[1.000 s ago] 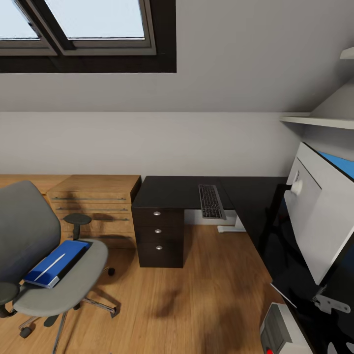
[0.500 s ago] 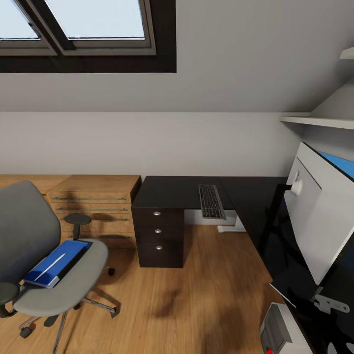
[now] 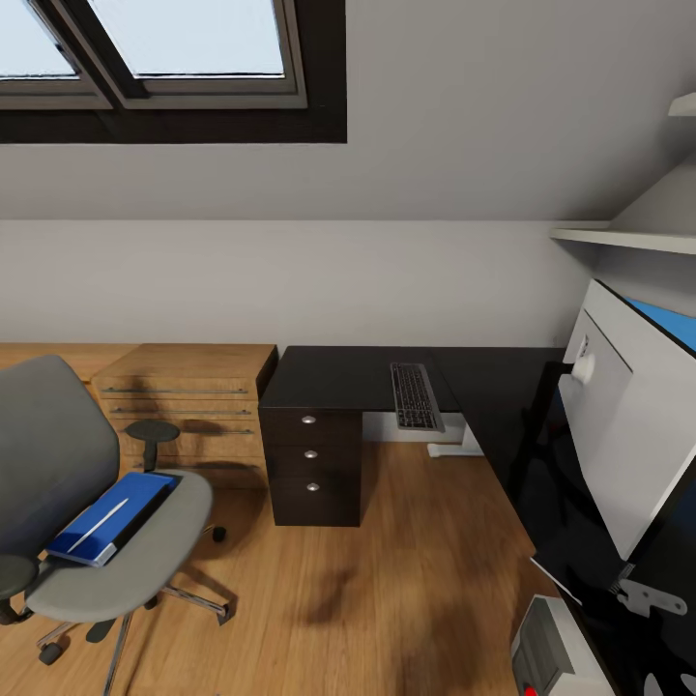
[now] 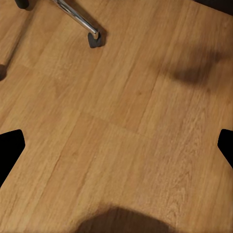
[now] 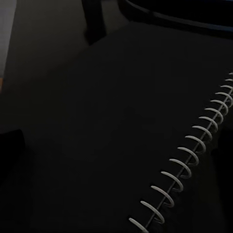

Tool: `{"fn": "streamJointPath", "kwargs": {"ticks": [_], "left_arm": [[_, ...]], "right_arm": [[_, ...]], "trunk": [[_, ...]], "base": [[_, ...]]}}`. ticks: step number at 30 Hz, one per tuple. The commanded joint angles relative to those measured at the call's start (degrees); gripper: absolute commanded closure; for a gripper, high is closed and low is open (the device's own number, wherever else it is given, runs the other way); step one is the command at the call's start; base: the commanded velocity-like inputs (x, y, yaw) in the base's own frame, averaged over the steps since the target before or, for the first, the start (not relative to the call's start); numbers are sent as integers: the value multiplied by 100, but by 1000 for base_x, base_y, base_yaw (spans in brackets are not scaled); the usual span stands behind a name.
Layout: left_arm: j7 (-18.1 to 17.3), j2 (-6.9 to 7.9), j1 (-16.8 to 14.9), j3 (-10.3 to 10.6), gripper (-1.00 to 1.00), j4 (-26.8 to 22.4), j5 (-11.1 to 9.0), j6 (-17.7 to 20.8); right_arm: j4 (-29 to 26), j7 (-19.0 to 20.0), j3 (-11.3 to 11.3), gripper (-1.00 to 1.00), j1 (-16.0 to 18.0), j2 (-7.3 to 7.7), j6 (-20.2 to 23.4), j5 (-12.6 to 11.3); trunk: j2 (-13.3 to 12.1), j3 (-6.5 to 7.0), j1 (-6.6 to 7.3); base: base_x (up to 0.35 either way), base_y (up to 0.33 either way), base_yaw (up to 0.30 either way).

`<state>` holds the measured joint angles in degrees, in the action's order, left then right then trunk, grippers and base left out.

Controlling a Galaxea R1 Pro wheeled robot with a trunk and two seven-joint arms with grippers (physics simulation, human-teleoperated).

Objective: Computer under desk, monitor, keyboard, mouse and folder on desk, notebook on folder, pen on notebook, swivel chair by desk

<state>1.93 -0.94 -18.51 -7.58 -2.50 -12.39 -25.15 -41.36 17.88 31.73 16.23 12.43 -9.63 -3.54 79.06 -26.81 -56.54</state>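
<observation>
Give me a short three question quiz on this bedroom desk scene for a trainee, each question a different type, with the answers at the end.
1. True or false: the folder lies on the seat of the swivel chair.
2. Multiple choice: the keyboard rests on A) the floor, B) the desk, C) the wooden cabinet.
3. Fill in: the thin white object lying on the folder runs along its ____ side.

Key: 1 true; 2 B; 3 long.

Attic home office: sloping grey wall with skylight point(image 3: 164, 48), wood floor point(image 3: 387, 580), black L-shaped bench point(image 3: 348, 377) carrying keyboard point(image 3: 416, 396) and monitor point(image 3: 628, 425), grey swivel chair point(image 3: 87, 512), low wooden cabinet point(image 3: 184, 396).
</observation>
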Motion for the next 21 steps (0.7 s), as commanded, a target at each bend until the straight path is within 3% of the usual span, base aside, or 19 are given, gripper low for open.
{"fn": "streamJointPath", "kwargs": {"ticks": [1, 21], "left_arm": [[9, -3, -4, -42, -100, 4, 28, -17], [9, -3, -3, -42, -100, 4, 26, -17]], "right_arm": [[251, 68, 0, -100, 3, -3, -12, 3], [251, 75, 0, -100, 3, -3, -12, 3]], "trunk": [[3, -6, 0], [3, -6, 0]], "base": [[0, 0, 0], [0, 0, 0]]}}
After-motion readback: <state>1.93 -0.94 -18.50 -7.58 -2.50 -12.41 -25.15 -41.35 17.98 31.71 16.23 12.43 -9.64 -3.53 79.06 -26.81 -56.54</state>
